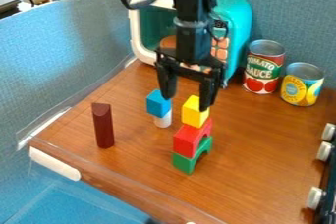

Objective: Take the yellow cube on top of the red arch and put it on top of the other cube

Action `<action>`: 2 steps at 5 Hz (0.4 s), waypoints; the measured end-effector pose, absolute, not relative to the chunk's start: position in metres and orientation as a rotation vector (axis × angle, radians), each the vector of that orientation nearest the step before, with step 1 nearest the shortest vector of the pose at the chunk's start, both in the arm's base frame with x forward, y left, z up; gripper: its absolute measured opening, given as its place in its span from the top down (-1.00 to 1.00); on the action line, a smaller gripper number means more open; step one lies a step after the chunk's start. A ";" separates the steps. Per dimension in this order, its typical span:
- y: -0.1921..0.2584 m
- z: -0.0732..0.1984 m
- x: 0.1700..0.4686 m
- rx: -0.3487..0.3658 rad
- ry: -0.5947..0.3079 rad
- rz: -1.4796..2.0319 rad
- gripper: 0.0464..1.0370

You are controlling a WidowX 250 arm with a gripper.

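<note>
My gripper hangs open over the middle of the table, its two fingers spread wide. The yellow cube rests on top of the red arch, which stands on a green arch. One finger, on the right, is close by the yellow cube's upper right side; whether they touch I cannot tell. The blue cube sits on a white cylinder just left of the stack, below the left finger.
A dark red half-round block stands upright on the wooden table at left. Behind are a teal toy microwave, a tomato sauce can and a yellow-blue can. White knobs line the right edge.
</note>
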State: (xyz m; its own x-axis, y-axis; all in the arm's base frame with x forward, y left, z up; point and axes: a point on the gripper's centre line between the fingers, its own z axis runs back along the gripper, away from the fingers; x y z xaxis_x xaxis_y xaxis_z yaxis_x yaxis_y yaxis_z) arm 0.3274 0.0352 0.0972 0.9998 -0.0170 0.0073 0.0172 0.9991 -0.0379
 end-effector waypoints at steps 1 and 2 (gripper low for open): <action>0.033 0.079 0.335 -0.051 0.029 0.006 -0.93; 0.034 0.077 0.340 -0.050 0.025 0.032 -0.81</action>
